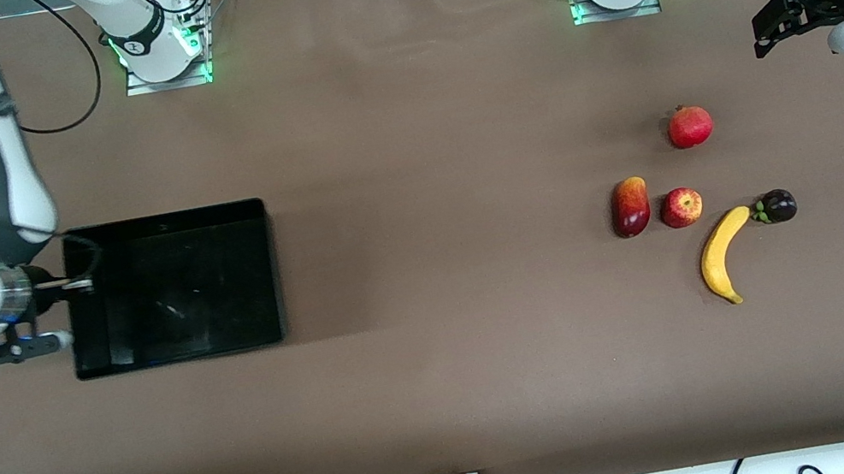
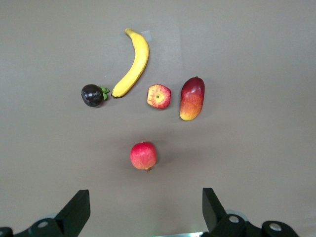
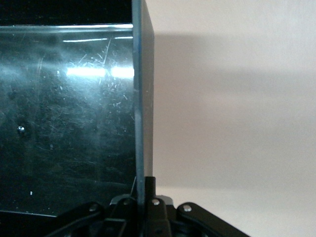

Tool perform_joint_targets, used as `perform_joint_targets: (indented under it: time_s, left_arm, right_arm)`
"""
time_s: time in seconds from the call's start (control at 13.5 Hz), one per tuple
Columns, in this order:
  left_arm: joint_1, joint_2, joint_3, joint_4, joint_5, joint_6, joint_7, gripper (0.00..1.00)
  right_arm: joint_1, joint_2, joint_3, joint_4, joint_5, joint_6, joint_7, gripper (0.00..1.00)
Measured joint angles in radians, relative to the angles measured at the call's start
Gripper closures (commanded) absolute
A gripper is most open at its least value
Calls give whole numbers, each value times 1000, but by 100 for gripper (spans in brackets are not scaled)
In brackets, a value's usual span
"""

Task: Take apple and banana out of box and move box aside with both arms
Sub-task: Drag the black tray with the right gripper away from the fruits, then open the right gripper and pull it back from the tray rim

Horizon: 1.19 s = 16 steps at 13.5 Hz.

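Note:
The black box (image 1: 171,290) sits toward the right arm's end of the table. My right gripper (image 1: 79,285) is shut on its end wall, one finger inside and one outside. In the right wrist view the thin wall (image 3: 143,98) runs straight into the right gripper (image 3: 143,185). The apple (image 1: 681,208) and the banana (image 1: 721,256) lie on the table toward the left arm's end. My left gripper (image 1: 762,36) hangs open and empty over bare table. Its wrist view shows the apple (image 2: 158,96) and banana (image 2: 132,64), well clear of the gripper (image 2: 144,197).
A mango (image 1: 630,206) lies beside the apple. A pomegranate (image 1: 690,126) sits farther from the front camera. A dark mangosteen (image 1: 777,206) touches the banana's tip. Both arm bases (image 1: 159,49) stand along the table's back edge.

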Motion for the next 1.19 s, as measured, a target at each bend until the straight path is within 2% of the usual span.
perform_joint_targets:
  time_s: [0.37, 0.44, 0.52, 0.74, 0.89, 1.04, 1.19]
  left_arm:
    - [0, 0, 6, -4, -9, 0, 0, 0]
    - [0, 0, 6, -4, -14, 0, 0, 0]
    - [0, 0, 6, -3, -16, 1, 0, 0]
    - [0, -1, 6, 5, -16, 1, -1, 0]
    - [1, 1, 7, 14, -16, 2, -2, 0]
    - [2, 7, 10, 36, -16, 3, -3, 0]
    - [5, 15, 16, 55, -16, 3, -3, 0]
  right_arm:
    - [-15, -53, 2, -267, 13, 223, -46, 100]
    - [-15, -68, 2, -312, 13, 255, -46, 46]
    - [-15, -81, 1, -345, 15, 275, -46, 0]
    - [-15, -112, 1, -366, 16, 265, -46, 0]
    - [-14, -134, 1, -319, 11, 186, -46, 0]
    - [-14, -149, 0, -205, -24, 46, -41, 0]
    - [-7, -160, 1, -41, -79, -127, -15, 0]
